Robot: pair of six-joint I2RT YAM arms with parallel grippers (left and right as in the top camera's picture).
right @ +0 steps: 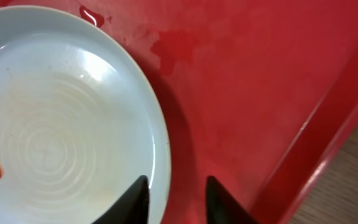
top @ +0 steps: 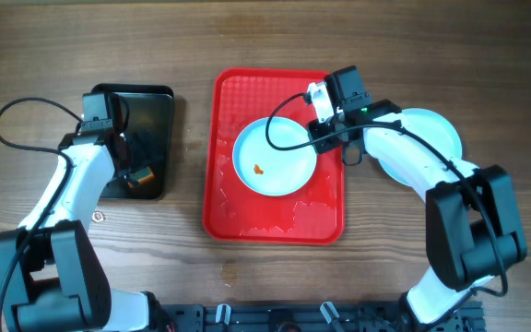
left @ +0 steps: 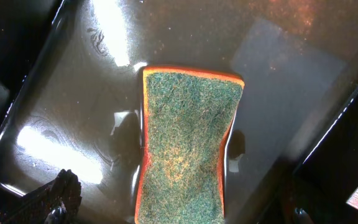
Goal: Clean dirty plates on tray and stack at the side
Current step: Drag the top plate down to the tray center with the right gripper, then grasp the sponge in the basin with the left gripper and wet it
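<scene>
Left of the tray (top: 233, 92), green-faced sponge (left: 188, 143).

Sauce-specked pale plate (top: 275, 155) — flat on red tray (top: 238, 214)

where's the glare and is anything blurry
left wrist: white glare patches on the glossy black tray beside the sponge, which is sharp; right wrist: plate crisp, soft shadow along its rim on the red tray; overhead: even light, no blur, faint sheen on the black tray
</scene>
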